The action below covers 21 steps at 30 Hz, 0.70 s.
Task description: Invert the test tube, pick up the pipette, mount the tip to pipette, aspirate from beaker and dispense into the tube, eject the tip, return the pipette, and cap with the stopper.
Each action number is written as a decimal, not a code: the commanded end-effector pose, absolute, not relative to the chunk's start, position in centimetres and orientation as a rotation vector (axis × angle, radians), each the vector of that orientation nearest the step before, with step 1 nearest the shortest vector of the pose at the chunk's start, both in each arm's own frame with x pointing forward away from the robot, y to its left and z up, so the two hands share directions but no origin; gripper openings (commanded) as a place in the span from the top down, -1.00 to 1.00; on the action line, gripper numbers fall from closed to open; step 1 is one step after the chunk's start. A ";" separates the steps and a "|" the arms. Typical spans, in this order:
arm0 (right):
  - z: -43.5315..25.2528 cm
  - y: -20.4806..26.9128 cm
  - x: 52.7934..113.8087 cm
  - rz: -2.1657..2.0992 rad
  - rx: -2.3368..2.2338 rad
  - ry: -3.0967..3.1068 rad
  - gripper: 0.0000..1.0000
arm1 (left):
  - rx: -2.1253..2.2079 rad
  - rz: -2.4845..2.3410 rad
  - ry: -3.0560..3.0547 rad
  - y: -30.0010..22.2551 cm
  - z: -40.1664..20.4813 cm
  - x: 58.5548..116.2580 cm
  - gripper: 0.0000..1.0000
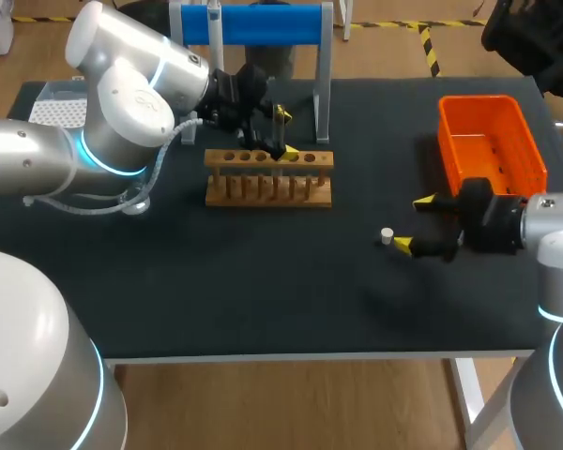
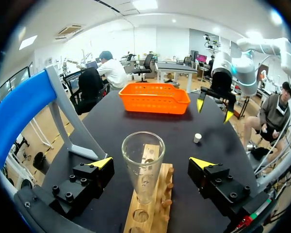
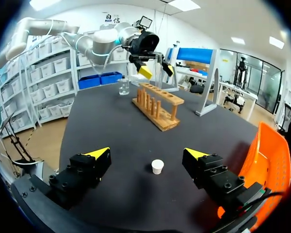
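Note:
A clear test tube stands upright, mouth up, in the wooden rack. My left gripper is open around it, with a gap between each yellow-tipped finger and the glass; in the head view it hovers over the rack's back row. A small white stopper lies on the black table at the right. My right gripper is open low over the table, and the stopper sits just ahead, between its fingers and untouched. A glass beaker stands left of the rack.
An orange basket sits at the back right, close beside my right arm. A stand with a blue bar rises behind the rack. A white tip box is at the back left, partly behind my left arm.

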State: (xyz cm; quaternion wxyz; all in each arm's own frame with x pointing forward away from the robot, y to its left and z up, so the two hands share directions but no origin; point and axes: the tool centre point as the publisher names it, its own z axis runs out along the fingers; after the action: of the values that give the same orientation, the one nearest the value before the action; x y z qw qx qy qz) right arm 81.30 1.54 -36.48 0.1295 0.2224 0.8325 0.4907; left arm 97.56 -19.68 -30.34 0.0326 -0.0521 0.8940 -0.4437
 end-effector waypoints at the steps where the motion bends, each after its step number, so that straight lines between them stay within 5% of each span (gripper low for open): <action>1: -37.4 2.3 81.4 1.411 0.662 2.417 -1.00 | -0.160 -1.369 2.750 -19.7 -30.4 97.5 -1.00; 21: -40.2 2.6 82.1 1.328 0.707 2.452 -1.00 | -0.160 -1.369 2.750 -19.7 -30.4 97.5 -1.00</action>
State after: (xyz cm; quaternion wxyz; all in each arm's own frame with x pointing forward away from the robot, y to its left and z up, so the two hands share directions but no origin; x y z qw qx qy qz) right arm 81.78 2.12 -39.64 0.1298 0.2421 0.8447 0.4593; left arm 97.56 -19.67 -30.34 0.0326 -0.0522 0.8940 -0.4437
